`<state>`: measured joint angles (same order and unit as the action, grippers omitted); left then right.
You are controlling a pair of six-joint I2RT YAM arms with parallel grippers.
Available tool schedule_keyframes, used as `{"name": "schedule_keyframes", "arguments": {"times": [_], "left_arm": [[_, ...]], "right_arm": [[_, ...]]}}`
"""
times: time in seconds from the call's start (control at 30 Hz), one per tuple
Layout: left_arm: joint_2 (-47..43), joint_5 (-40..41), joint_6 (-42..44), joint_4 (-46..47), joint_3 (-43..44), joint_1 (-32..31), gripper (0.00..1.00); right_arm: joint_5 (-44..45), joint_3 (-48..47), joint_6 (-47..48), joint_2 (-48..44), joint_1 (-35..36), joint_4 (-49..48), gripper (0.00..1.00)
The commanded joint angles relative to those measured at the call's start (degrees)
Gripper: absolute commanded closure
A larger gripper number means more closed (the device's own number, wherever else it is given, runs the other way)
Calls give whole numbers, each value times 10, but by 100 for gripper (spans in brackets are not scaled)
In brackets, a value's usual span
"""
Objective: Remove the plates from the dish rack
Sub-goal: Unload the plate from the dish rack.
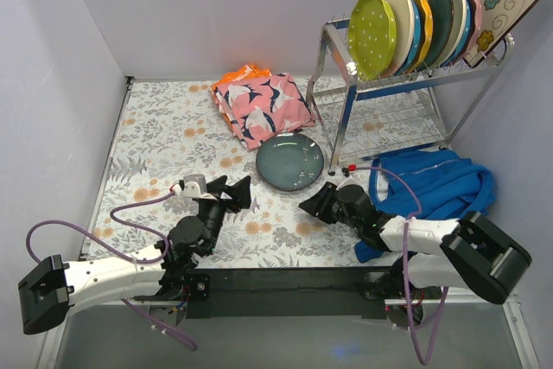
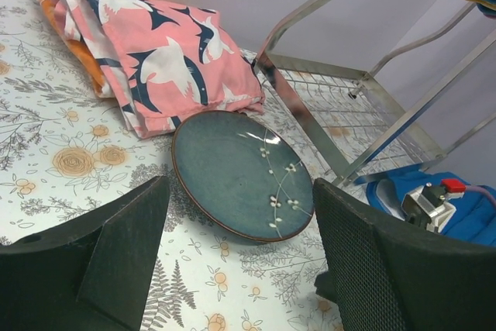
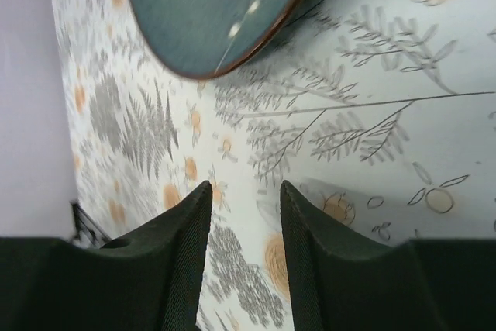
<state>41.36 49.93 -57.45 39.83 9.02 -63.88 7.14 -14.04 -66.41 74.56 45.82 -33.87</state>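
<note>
The dish rack (image 1: pixel 347 123) is bright chrome metal, smooth and mirror-shiny. The plates (image 1: pixel 415 19) in it look like glazed ceramic, glossy. The teal plate (image 2: pixel 242 172) on the table has a softer, satin glaze. The pink cloth (image 2: pixel 167 60) and blue garment (image 1: pixel 445 183) are soft, matt fabric. The table cover (image 2: pixel 46 114) is smooth. The left gripper (image 2: pixel 240 185) has matt black fingers (image 2: pixel 387 269) — finely textured.

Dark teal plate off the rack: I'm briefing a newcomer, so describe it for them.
Find the chrome dish rack, far right. Beside its legs, by the pink bird-print cloth, lies the dark teal plate. It alone lies flat; the other plates stand racked.
</note>
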Motion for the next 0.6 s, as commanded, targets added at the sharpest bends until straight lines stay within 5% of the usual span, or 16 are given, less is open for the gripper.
{"name": "schedule_keyframes", "arguments": {"times": [0.0, 0.2, 0.27, 0.57], "left_arm": [[-14, -2, -1, -9, 17, -1, 27], [-35, -35, -1, 2, 8, -1, 24], [-42, -34, 0, -1, 7, -1, 23], [-30, -67, 13, 23, -1, -1, 23]], "right_arm": [[-67, -24, 224, -92, 25, 84, 54], [-74, -134, 355, -226, 58, 286, 54], [-5, -190, 400, -240, 79, 374, 54], [118, -538, 533, -125, 111, 500, 54]]}}
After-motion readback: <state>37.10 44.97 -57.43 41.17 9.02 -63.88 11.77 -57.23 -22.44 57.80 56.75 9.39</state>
